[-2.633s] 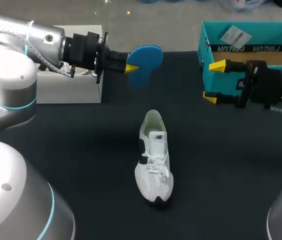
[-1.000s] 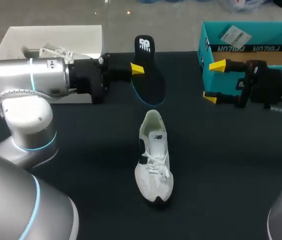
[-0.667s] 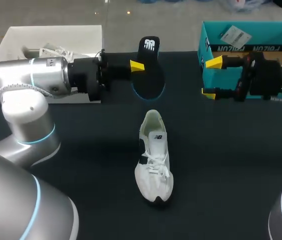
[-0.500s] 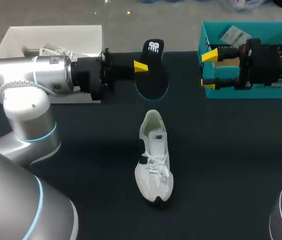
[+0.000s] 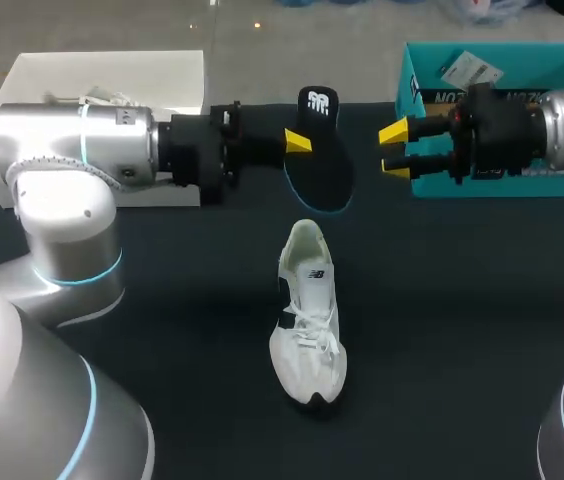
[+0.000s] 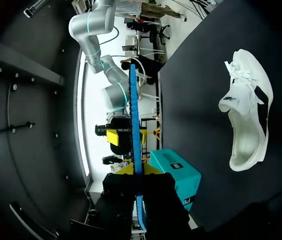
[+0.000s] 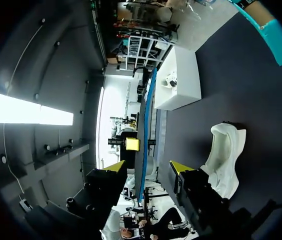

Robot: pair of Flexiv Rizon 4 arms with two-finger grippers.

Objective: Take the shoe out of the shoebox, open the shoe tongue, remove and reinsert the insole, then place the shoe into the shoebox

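My left gripper (image 5: 300, 143) is shut on a black insole with a blue edge (image 5: 322, 160) and holds it in the air above the table's far middle. The left wrist view has this insole (image 6: 133, 125) edge-on, running out from between its fingers (image 6: 137, 176). My right gripper (image 5: 394, 147) is level with the insole, just to its right, open and apart from it. In the right wrist view the insole's edge (image 7: 145, 120) stands ahead of the gap between the fingers (image 7: 147, 167), which do not touch it. The white shoe (image 5: 309, 315) lies on the table below, heel toward the insole.
The teal shoebox (image 5: 522, 183) stands at the far right behind my right arm. A white box (image 5: 102, 62) holding another white shoe stands at the far left behind my left arm. Black tabletop lies bare around the shoe.
My left arm has carried the insole to the right. My right arm has moved left from the teal box toward it, and its fingers have narrowed.
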